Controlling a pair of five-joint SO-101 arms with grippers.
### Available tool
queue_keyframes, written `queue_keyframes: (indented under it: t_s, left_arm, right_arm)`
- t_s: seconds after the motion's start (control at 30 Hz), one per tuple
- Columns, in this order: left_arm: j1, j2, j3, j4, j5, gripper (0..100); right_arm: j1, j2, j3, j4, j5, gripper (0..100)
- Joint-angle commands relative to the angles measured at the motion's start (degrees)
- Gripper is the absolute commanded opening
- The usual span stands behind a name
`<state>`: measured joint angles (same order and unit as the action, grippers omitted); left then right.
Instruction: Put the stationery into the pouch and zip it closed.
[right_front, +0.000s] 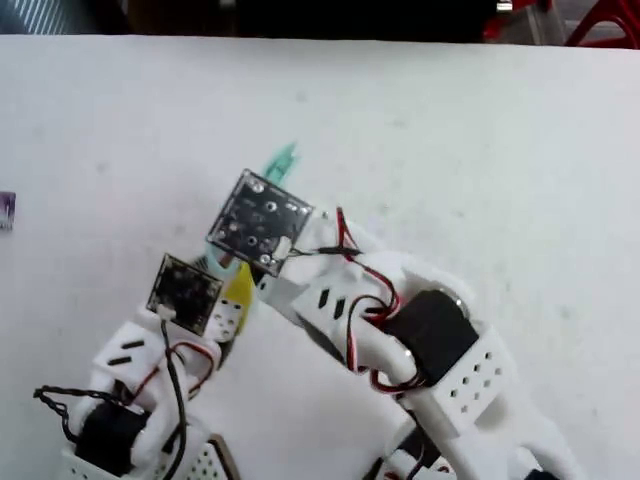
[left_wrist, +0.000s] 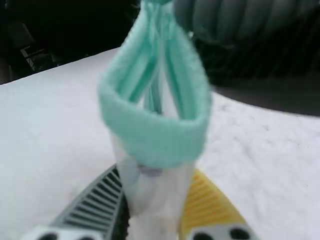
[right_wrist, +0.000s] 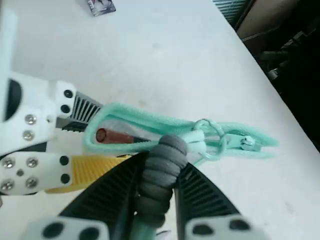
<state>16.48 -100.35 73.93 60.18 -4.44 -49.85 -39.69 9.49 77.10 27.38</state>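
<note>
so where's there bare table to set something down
free: the table beyond and right of the pouch, and the stretch between it and the small card. crowded: the near middle, under both arms.

pouch (right_front: 283, 160) mostly hidden under cameras (right_front: 260, 222), mint tip pokes out far side | left wrist: pouch (left_wrist: 155, 125) blurred, top cut off | stationery (right_wrist: 101, 135): one reddish end visible, rest inside pouch | pull (right_wrist: 161, 165): one end hidden between right gripper (right_wrist: 161, 160) jaws | card (right_front: 5, 212): cut by left edge, too small to tell

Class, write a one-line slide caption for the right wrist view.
Right gripper pinches the grey cord pull on the mint pouch; left gripper holds its other end.
</note>
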Motion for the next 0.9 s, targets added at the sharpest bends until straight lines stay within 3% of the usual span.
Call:
queue_keyframes:
  t_s: [0.0, 0.1, 0.3, 0.5, 0.87]
  left_arm:
    - [0.22, 0.66, -0.53, -2.02, 0.62, 2]
    - [0.22, 0.66, -0.53, -2.02, 0.62, 2]
    - [0.22, 0.66, -0.53, -1.93, 0.62, 2]
    - [0.22, 0.66, -0.53, -2.11, 0.62, 2]
    - [0.22, 0.66, -0.62, -2.11, 0.62, 2]
  right_arm:
    - [-5.85, 1.54, -8.7, 6.99, 3.6, 1.7]
    - [-7.43, 1.63, -12.66, 9.8, 6.07, 1.7]
    - [-3.74, 1.63, -12.13, 12.53, 7.03, 1.7]
    - [-12.97, 2.15, -11.96, 20.97, 13.71, 1.7]
    - [-24.84, 2.24, -10.81, 21.58, 14.07, 1.7]
